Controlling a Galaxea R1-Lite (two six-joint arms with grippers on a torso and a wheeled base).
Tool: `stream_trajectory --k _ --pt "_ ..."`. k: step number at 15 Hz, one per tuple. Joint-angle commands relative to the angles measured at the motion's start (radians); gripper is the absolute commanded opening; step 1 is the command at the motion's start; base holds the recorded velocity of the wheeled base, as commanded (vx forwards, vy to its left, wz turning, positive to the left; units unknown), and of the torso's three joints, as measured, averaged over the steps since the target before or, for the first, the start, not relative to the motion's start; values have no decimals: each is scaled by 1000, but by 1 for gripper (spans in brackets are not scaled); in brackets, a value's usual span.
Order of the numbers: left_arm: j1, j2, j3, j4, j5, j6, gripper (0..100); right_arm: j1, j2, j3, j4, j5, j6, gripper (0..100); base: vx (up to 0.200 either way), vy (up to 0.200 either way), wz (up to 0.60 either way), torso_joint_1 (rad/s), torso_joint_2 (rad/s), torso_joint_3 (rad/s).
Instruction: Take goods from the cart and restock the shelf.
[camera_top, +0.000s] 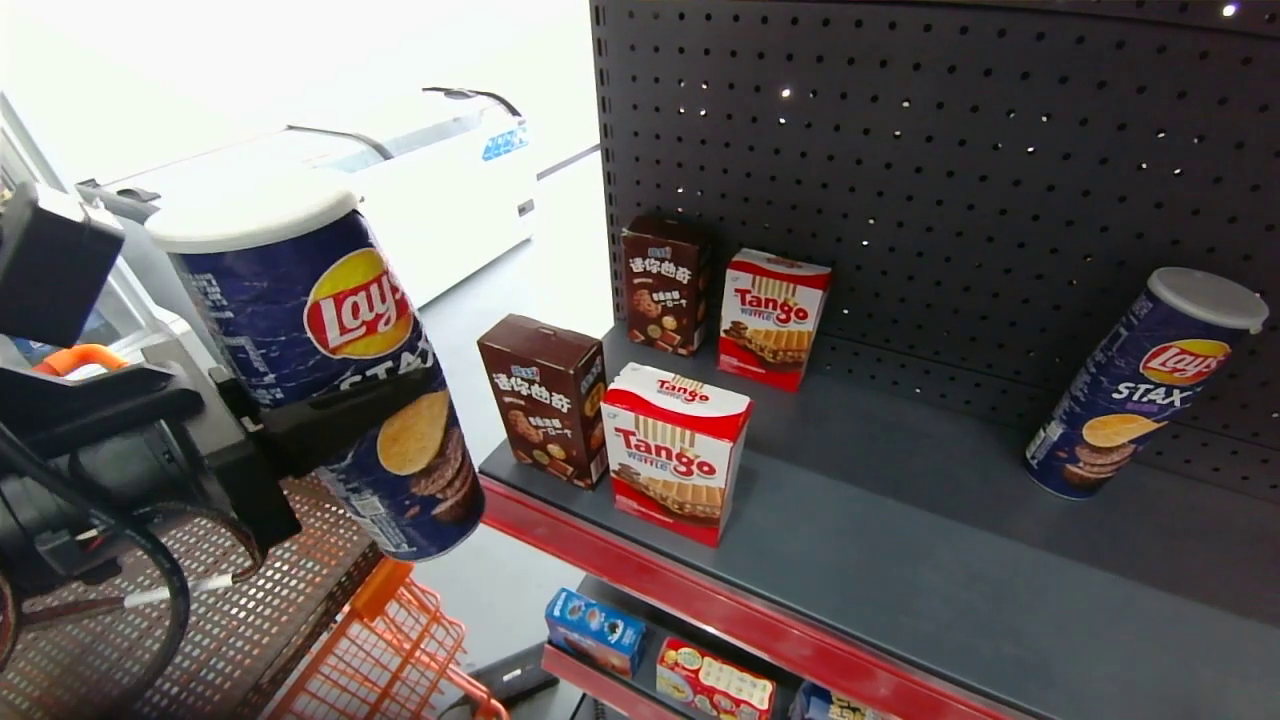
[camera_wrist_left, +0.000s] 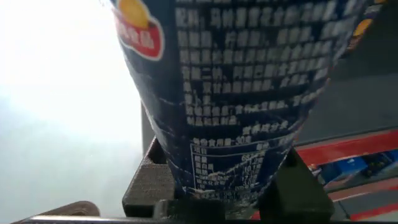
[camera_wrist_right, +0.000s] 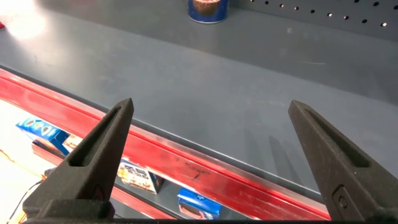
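Left gripper (camera_top: 325, 425) jaws pinched chip can (camera_top: 320, 340) mid-body; can tilted, above orange cart (camera_top: 400, 650), left of shelf (camera_top: 900, 560). Right gripper (camera_wrist_right: 211, 155) jaws spread, empty, over shelf's near edge. Risk: tilted can slipping, or clipping near wafer box (camera_top: 675, 455) going in.

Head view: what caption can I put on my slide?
Left gripper holds a chips can beside a shelf of snack boxes.
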Motion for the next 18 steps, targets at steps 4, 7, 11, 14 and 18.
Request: stream_trajectory --k 4,7,11,14,18 --pt "-26 -41 -11 109 -72 -3 0 1 1 0 0 0 -2 100 0 0 0 0 0 0" --pt "-37 -41 -9 109 -111 -1 0 1 1 0 0 0 -5 100 0 0 0 0 0 0" --pt "-40 -41 23 109 -230 -1 0 1 1 0 0 0 2 100 0 0 0 0 0 0" --pt "-100 -34 17 99 -255 -1 0 1 1 0 0 0 2 100 0 0 -400 0 2 0" --pt "-121 -31 8 95 -321 -1 0 1 1 0 0 0 2 100 0 0 -600 0 1 1"
